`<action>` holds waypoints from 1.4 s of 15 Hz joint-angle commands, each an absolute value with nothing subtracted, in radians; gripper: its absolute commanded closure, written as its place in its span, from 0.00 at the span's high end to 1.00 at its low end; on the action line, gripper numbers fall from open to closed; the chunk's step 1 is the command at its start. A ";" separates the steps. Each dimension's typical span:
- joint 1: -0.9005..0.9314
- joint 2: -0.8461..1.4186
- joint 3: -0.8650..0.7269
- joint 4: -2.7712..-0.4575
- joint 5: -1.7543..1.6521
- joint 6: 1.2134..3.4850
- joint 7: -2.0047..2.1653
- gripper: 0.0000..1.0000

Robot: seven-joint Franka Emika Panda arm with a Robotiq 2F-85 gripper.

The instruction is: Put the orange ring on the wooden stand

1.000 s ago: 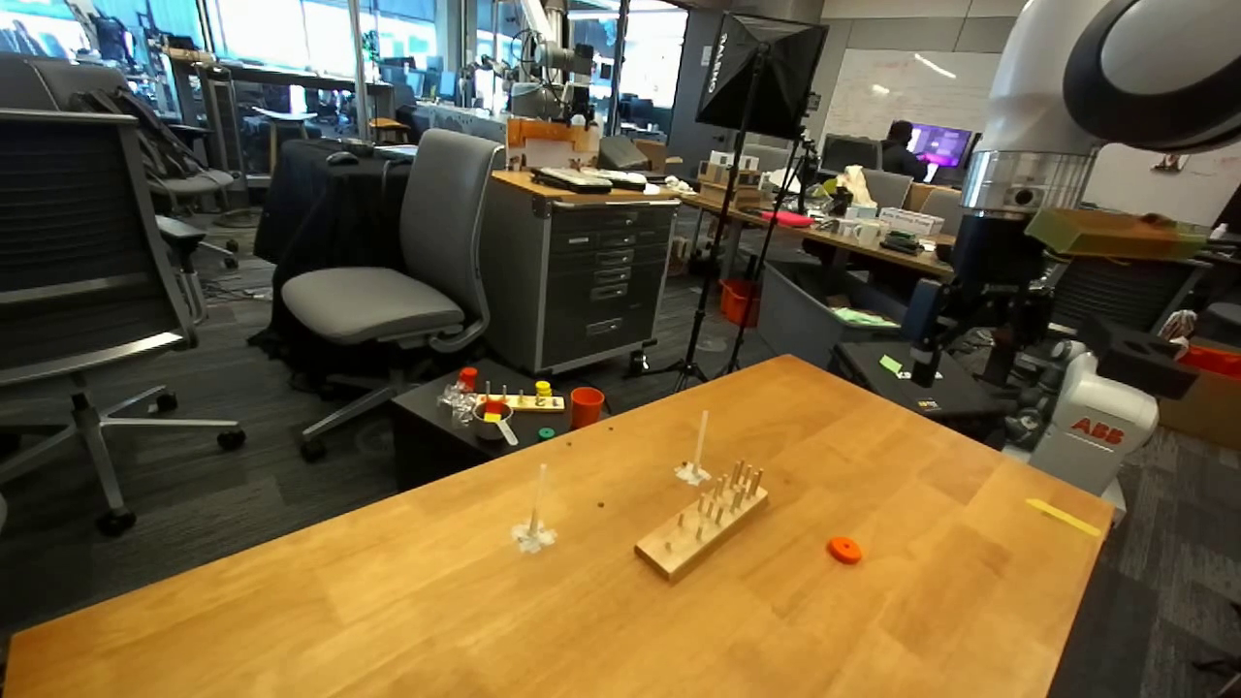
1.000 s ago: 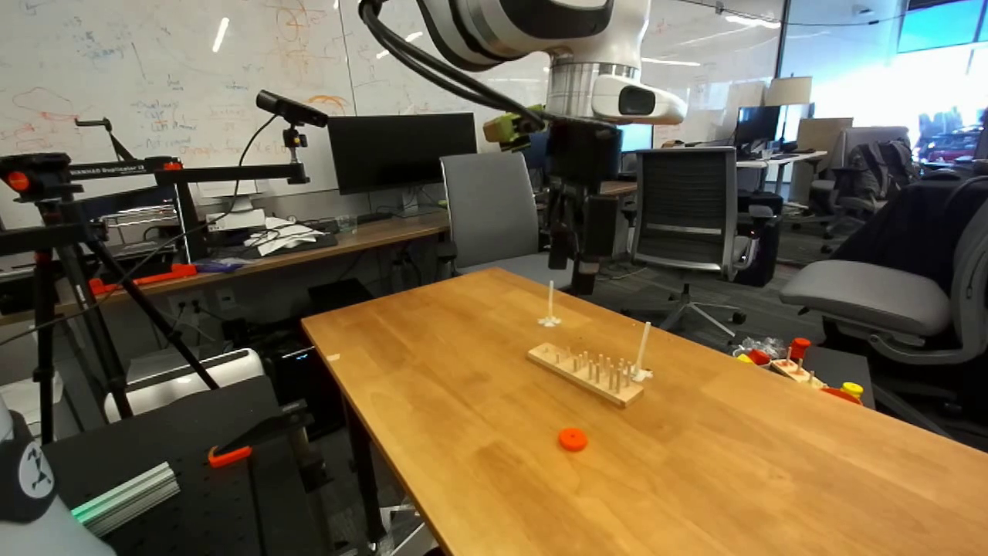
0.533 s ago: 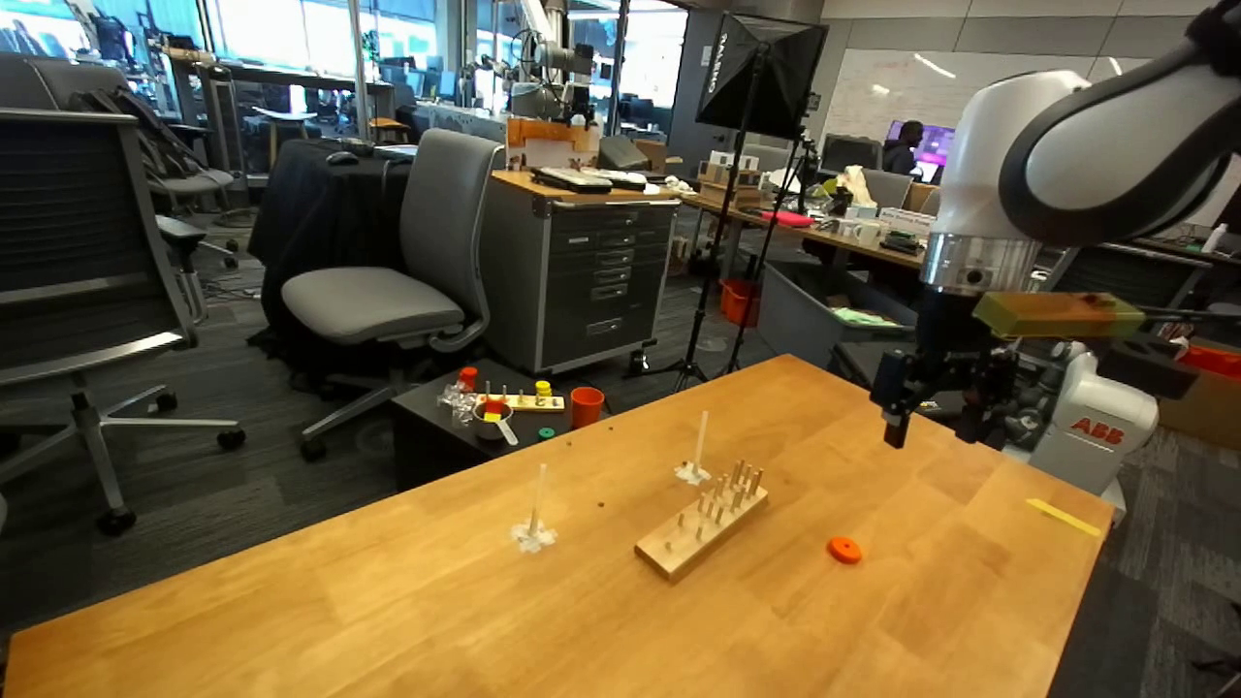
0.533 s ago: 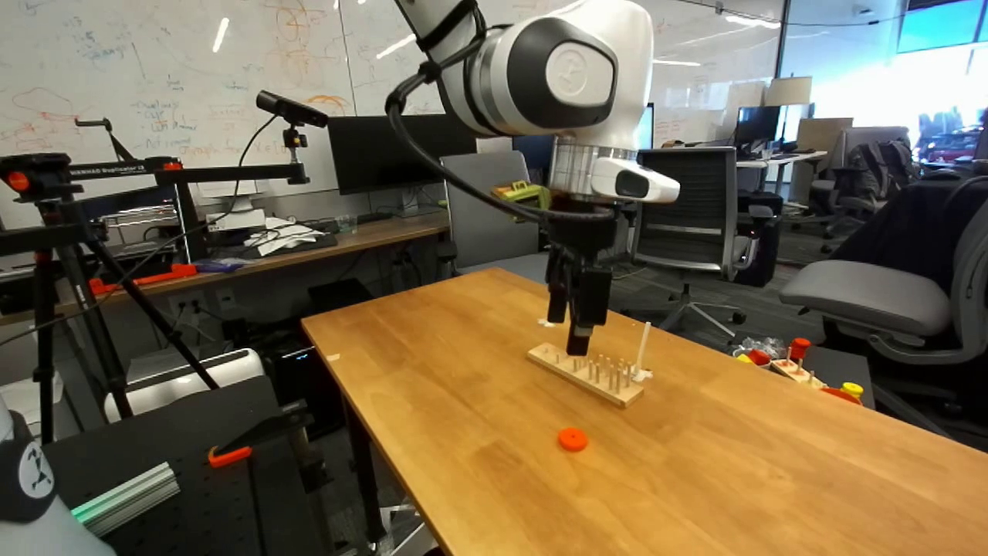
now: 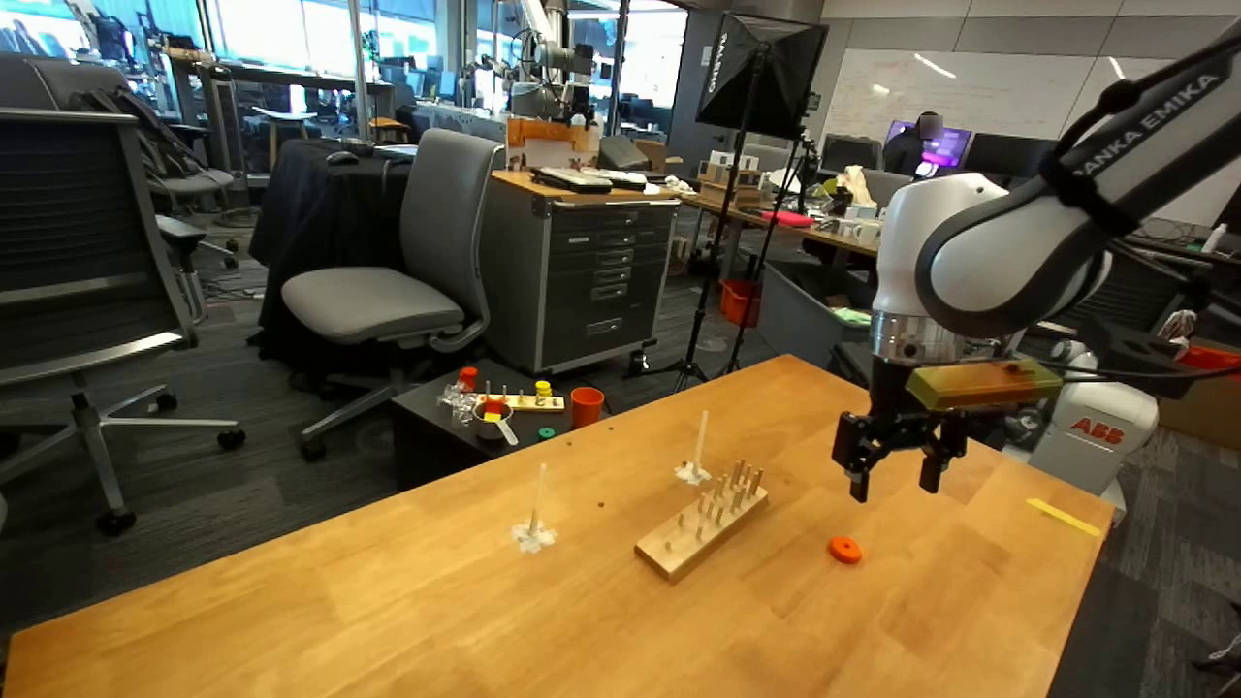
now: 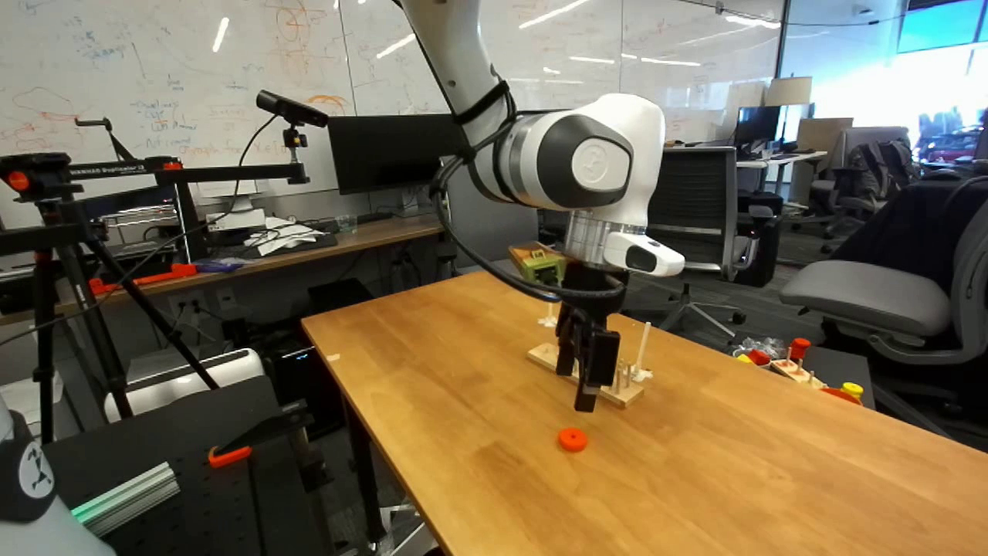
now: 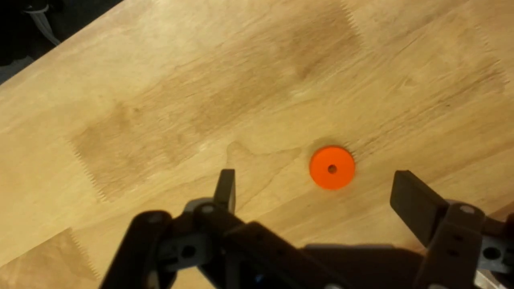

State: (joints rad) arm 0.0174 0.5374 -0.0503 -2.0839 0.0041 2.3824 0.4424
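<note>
Tabletop (image 5: 388, 582) of pale wood fills the near part of an exterior view; the orange ring (image 5: 845, 551) lies flat on it toward the right, and the wooden stand (image 5: 686, 548), its pegs (image 5: 719, 496) bare of rings, sits to the ring's left. Above the ring hangs the black gripper (image 5: 894, 485), spread wide and holding nothing, so the step in hand looks like the reach, no grasp made yet. In an exterior view, the orange ring (image 6: 573, 439) shows whole below the gripper, not touching it, while the gripper hides much of the stand's middle; its fingers (image 6: 586, 400) overlap there, so their spread is hard to judge. In the wrist view, the fingers stand well apart, with the ring below and between them, closer to the finger on the right. The next move probably calls for centring, lowering and closing on the rim, then carrying the ring to a peg; which peg cannot be told. This close view shows no stand, and dark shapes (image 7: 24, 44) past the tabletop's edge, far left, are too dim to name.
</note>
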 commanded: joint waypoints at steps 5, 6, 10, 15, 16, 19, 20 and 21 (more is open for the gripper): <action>0.076 0.740 -0.088 -1.876 0.010 2.346 0.472 1.00; 0.080 0.758 -0.085 -1.860 0.014 2.342 0.471 1.00; 0.083 0.799 -0.068 -1.835 0.046 2.344 0.464 1.00; 0.081 0.800 -0.064 -1.845 0.092 2.351 0.464 1.00; 0.078 0.795 -0.064 -1.849 0.101 2.354 0.463 1.00; 0.071 0.787 -0.064 -1.862 0.128 2.361 0.462 1.00; 0.069 0.788 -0.064 -1.864 0.134 2.364 0.460 1.00; 0.066 0.789 -0.065 -1.864 0.140 2.365 0.459 1.00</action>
State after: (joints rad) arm 0.0698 0.7992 -0.0610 -1.8640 0.1059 2.3777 0.4559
